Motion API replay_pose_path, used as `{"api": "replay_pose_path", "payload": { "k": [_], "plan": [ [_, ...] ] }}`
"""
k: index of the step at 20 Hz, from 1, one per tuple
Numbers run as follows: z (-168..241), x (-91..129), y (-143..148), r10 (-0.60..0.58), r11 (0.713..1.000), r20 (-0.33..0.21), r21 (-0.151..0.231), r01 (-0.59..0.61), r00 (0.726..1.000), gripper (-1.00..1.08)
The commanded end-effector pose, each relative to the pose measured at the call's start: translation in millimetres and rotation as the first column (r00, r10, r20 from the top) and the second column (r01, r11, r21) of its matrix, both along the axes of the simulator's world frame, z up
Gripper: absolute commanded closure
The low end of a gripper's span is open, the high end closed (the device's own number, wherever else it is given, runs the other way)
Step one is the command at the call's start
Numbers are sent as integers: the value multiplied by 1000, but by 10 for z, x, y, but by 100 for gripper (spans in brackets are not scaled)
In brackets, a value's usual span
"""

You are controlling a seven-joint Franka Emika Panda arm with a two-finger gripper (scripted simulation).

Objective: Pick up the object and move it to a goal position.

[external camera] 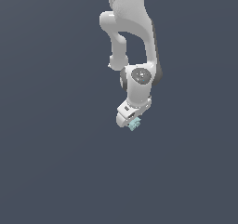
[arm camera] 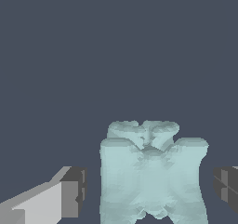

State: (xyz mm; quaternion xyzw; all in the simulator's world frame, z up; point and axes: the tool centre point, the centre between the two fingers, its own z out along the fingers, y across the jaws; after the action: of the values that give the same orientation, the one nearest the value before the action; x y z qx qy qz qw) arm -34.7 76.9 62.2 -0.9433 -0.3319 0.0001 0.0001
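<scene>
The plain dark blue-grey tabletop filled both views and carried no visible goal marker, so the target spot could not be told from here. Over it the white arm reached down from the top of the exterior view, folded at its joints, with the wrist pitched so that the gripper sat at its lowest end, tilted rather than plumb.

In the wrist view the two fingers stood apart: one dark pad on its pale finger lay to one side of the object, the other pad to the other side. A strip of bare surface showed between each pad and the pale teal lump, so the fingers were released, bracketing it but not yet touching. The object itself, small, blocky and faceted with a notched upper edge, sat between the pads; in the exterior view it showed just at the gripper's tip, on the exterior view's right of the white hand.

The step in hand looked like closing for the grasp. To do it well, the hand should probably be centred first, since the gap on one side seemed wider than on the other, and an uneven close might push the lump sideways. The pads ought to meet the broader flanks, not the jagged corners. Whether the fingers were low enough could not be judged.
</scene>
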Motion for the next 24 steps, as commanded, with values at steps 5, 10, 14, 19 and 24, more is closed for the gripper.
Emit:
{"api": "replay_pose_path", "payload": {
  "k": [5, 10, 14, 19, 24],
  "plan": [
    [-205, 3, 0, 2, 1000, 0, 0, -2, 1000, -92],
    [-214, 6, 0, 2, 1000, 0, 0, -2, 1000, 108],
    [-214, 6, 0, 2, 1000, 0, 0, -2, 1000, 108],
    [-203, 9, -2, 2, 1000, 2, 0, -2, 1000, 108],
    [-120, -13, 29, 2, 1000, 2, 0, -2, 1000, 108]
  ]
}}
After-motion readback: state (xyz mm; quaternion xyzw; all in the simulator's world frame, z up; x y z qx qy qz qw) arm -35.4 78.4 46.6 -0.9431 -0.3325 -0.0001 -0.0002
